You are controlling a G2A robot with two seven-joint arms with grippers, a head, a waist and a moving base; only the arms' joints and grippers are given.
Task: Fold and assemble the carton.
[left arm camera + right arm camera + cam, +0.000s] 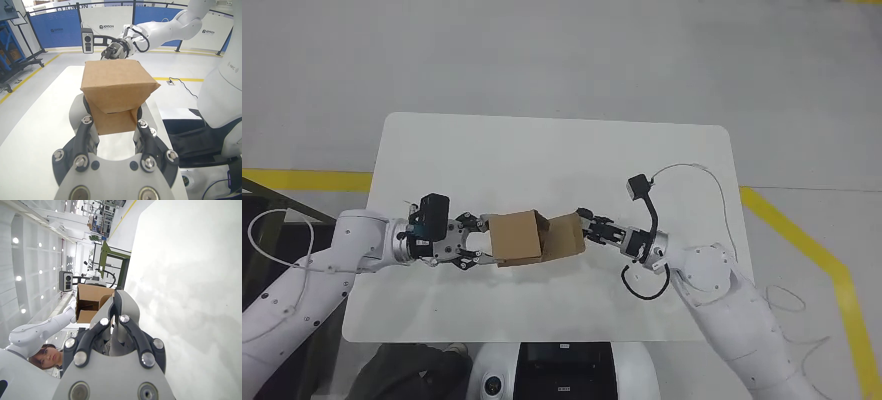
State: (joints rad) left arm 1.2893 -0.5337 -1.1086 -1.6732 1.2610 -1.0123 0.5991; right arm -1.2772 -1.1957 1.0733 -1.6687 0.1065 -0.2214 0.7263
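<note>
— How is the left gripper [113,108] set?
— It is clamped on one end of the carton [115,79]; the brown board is gripped between its two fingers [76,111], and the flaps at that end are folded inward.
— And the right gripper [115,295]?
— Its fingers are pressed together on a flap at the carton's opposite, open end, where the inside of the box can be seen.
— Where is the carton placed?
— It is held on its side between the two grippers, over the near middle of the white surface [542,150]. The surface is not touched.
</note>
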